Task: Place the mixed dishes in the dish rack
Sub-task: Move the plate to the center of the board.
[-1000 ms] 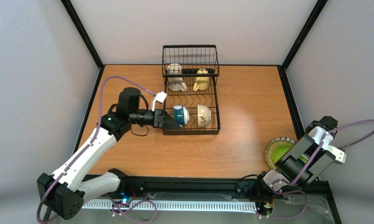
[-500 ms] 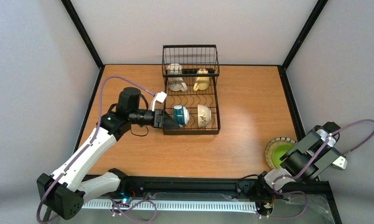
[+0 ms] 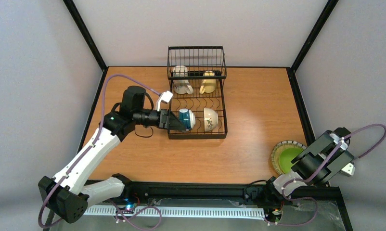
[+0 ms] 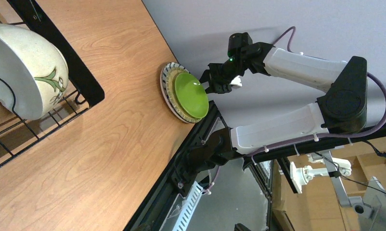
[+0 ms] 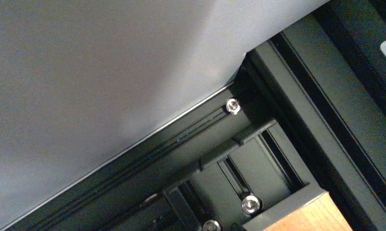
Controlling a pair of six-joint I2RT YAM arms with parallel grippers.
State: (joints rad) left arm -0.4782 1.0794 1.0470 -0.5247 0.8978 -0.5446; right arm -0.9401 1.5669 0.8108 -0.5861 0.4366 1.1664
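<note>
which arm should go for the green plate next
Right. The right claw hangs open just beside the lime-green plate, close to its own base. The left claw is far off at the dish rack, next to the teal-and-white bowl.

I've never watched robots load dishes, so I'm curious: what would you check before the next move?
1. White mug and cream-yellow mug in the dish rack basket: ok.
2. Teal-and-white bowl and white bowl standing in tray slots: ok.
3. Plates loaded: not ok; lime-green plate lies on the yellow-beige plate on the table.
4. Free slots behind the bowls: ok.
5. Right gripper open beside the plates: ok.
6. Left gripper clear of the teal-and-white bowl: cannot tell.
</note>
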